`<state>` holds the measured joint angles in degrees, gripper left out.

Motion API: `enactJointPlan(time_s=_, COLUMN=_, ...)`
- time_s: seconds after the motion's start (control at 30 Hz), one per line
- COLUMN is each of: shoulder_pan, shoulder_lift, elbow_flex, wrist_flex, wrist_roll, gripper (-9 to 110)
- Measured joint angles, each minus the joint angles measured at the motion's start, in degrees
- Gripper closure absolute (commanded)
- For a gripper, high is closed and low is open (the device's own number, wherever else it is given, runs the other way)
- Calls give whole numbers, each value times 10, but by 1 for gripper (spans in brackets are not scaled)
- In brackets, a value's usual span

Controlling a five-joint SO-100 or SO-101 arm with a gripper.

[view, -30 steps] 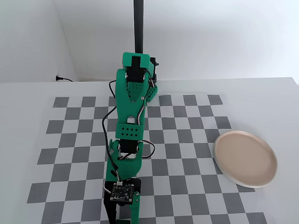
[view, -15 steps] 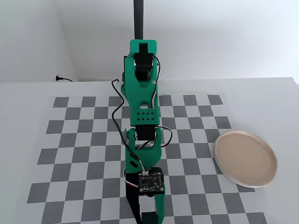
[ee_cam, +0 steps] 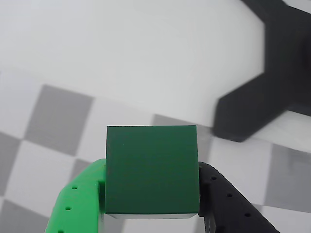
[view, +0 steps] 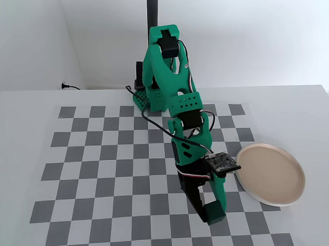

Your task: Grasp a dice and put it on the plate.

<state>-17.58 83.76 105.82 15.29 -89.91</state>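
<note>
In the wrist view the dice [ee_cam: 151, 167], a plain dark green cube, fills the lower middle of the picture. My gripper [ee_cam: 151, 177] is shut on it, the bright green finger [ee_cam: 80, 204] on its left and the black finger [ee_cam: 221, 206] on its right. In the fixed view the gripper [view: 209, 210] slants forward and down over the checkerboard with the dice [view: 214, 212] at its tip. It stands a short way left of the plate [view: 270, 174]. The beige-pink plate lies at the board's right edge with nothing on it.
The grey and white checkerboard mat [view: 90, 158] covers the white table. A black pole [view: 152, 10] rises behind the arm's base. The wrist view shows a black angular foot [ee_cam: 272, 77] at its upper right. A cable plug [view: 66, 86] lies at the back left.
The arm has swung from the board's lower left to the right and now stands close to the plate. The gripper has turned and now points down at a slant.
</note>
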Motion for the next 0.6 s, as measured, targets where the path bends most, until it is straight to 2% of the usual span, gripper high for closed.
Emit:
enactJointPlan(time_s=0.3, shoulder_pan=-95, shoulder_lift=105, elbow_flex=117, wrist_flex=-16, wrist_roll=-1, gripper=106)
enactJointPlan(time_s=0.6, shoulder_pan=-175, shoulder_lift=128, elbow_flex=126, wrist_flex=-10, wrist_roll=29, gripper=106)
